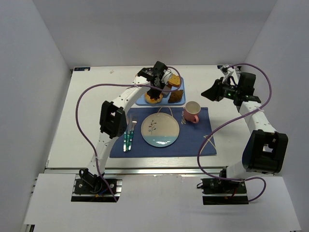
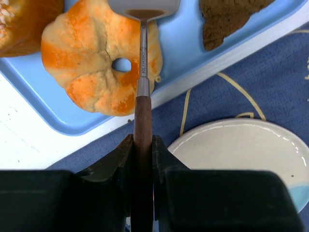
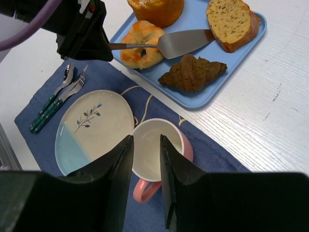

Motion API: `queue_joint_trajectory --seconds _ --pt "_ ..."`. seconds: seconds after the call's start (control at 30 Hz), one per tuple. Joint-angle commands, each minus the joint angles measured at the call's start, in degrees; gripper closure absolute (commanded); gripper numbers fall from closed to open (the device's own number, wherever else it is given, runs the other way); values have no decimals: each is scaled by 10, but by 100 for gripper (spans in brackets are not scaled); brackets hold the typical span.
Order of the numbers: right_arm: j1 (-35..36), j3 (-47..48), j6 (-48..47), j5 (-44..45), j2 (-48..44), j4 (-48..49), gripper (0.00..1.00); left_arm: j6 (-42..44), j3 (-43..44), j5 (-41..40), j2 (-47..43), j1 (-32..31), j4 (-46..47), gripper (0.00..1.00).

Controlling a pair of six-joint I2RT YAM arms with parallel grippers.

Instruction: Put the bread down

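Observation:
The bread, a tan speckled slice with a brown crust, lies flat at the far end of the blue tray, and also shows in the top view. My left gripper is shut on the wooden handle of a metal spatula. The blade is over the tray, with its tip at the slice's edge. In the left wrist view the slice is hidden beyond the blade. My right gripper is open and empty, held above the table right of the tray. The white and blue plate lies on the placemat.
On the tray are a glazed ring donut, a dark brown pastry and an orange cake. A pink mug stands right of the plate. A fork and spoon lie left of it, on the blue placemat.

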Motion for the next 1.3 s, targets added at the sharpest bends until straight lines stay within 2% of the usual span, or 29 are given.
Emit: queue_joint_trajectory --seconds 0.0,0.13,0.4,1.03,1.27 --pt "-5 -4 2 -12 -6 19 66 -17 15 -8 -23 2 35 100" --pt "-5 -7 2 -13 -5 20 66 -26 -18 -16 -47 4 64 100" --pt "-5 -8 3 -14 -5 25 65 -26 -28 -8 -35 6 89 100" --pt "-6 -20 0 -10 -8 26 65 29 -87 82 -22 31 218 100" --pt "-6 -23 -2 -7 -8 26 64 35 -208 112 -62 38 324 100"
